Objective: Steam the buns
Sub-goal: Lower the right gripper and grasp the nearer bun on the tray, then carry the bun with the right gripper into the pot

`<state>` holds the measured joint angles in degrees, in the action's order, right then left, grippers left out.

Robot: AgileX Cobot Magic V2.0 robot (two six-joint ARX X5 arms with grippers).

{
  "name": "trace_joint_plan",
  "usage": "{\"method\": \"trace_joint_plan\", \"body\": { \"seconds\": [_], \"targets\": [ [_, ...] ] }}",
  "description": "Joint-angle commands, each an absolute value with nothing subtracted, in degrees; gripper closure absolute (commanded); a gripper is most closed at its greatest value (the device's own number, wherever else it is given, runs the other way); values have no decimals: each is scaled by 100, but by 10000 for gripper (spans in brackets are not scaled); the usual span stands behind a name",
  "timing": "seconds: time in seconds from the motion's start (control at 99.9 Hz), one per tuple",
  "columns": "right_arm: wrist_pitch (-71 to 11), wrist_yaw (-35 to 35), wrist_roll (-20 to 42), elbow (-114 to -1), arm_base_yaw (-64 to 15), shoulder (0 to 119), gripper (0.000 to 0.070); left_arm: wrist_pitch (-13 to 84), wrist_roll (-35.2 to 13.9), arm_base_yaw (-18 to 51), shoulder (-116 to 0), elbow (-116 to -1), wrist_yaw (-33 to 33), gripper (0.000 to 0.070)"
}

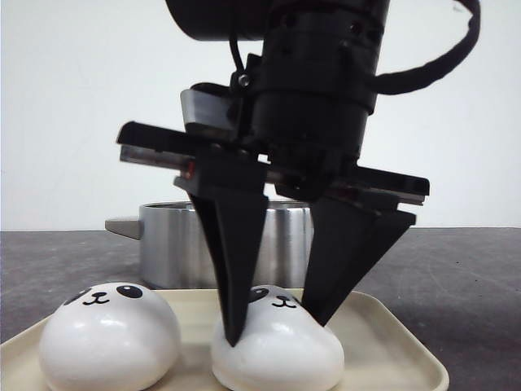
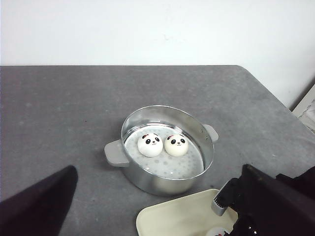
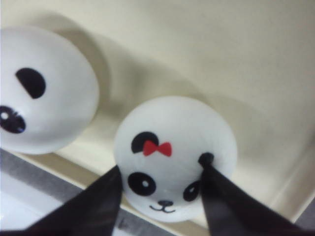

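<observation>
- Grey bench [image 1: 472, 277] carries a cream tray [image 1: 391, 330] in front and a steel pot [image 1: 175, 244] behind it.
- Left bun [image 1: 110, 334] sits free on the tray.
- Right pincer [image 1: 281, 322] straddles the bow-marked bun [image 1: 277, 346], black fingers [image 1: 236, 269] spread against its sides.
- Two more buns [image 2: 162, 145] lie side by side inside the pot.
- Left pincer [image 2: 147, 206] is spread wide above the bench, holding nothing.

Light is even and bright, washing the wall [image 1: 73, 106] near white. The right wrist view is soft (close focus), each bun [image 3: 174, 157] casting a faint shadow on the tray [image 3: 236, 54]
</observation>
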<state>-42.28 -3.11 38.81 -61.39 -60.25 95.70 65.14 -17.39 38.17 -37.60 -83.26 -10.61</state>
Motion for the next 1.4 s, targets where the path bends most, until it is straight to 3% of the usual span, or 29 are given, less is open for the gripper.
{"method": "trace_joint_plan", "body": {
  "seconds": [0.0,0.24,0.531,0.721,0.921,1.062,1.222,1.392],
  "targets": [
    [-4268,-364,3760,-6093,-6060,9891,700,6466,-1719,3865,-3817,-8405,-1092,0],
    [-4187,-309,3667,-6167,-6029,9749,695,6466,-1721,3865,-3817,-8405,-1092,0],
    [-4418,91,3638,-7192,-6136,8221,695,6471,-1721,3865,-3817,-8405,-1092,0],
    [-4442,1070,2803,-8493,-5900,7867,696,6449,-1721,3865,-3817,-8405,-1092,0],
    [-4746,158,2250,-9244,-4700,8602,696,6204,-1721,3865,-3820,-8405,-1087,0],
    [-4880,-104,2112,-9247,-4167,9236,696,6178,-1723,3865,-3820,-8405,-1061,0],
    [-5022,-615,2095,-9247,-3887,9963,696,6219,-1723,3865,-3817,-8405,-1046,0],
    [-4989,-635,2095,-9247,-3844,10547,696,6272,-1745,3865,-3815,-8405,-1046,0]
  ]
}}
